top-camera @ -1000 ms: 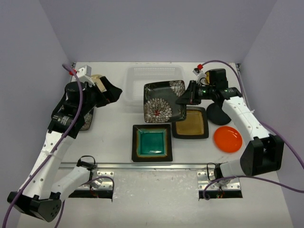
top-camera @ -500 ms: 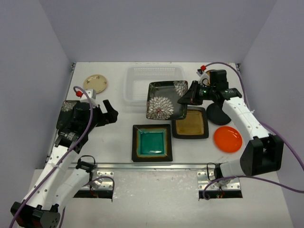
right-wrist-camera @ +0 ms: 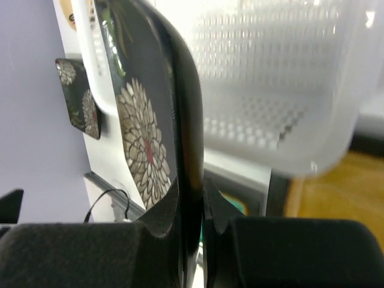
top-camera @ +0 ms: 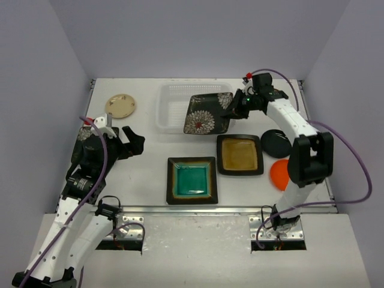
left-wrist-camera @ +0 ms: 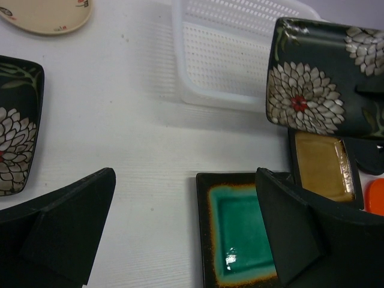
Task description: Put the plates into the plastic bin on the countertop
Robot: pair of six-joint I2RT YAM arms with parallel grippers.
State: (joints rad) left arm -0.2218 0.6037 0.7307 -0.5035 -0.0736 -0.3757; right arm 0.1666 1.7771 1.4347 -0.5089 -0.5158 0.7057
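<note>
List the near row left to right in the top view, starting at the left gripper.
left gripper → teal plate → amber plate. The black plate and orange plate come last, one behind the other, so there is no clear order between them.

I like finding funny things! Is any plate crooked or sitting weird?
Yes. The black flowery plate is tilted, hanging over the right side of the plastic bin instead of lying flat. The right gripper pinches its edge. The teal plate, for comparison, lies flat.
</note>
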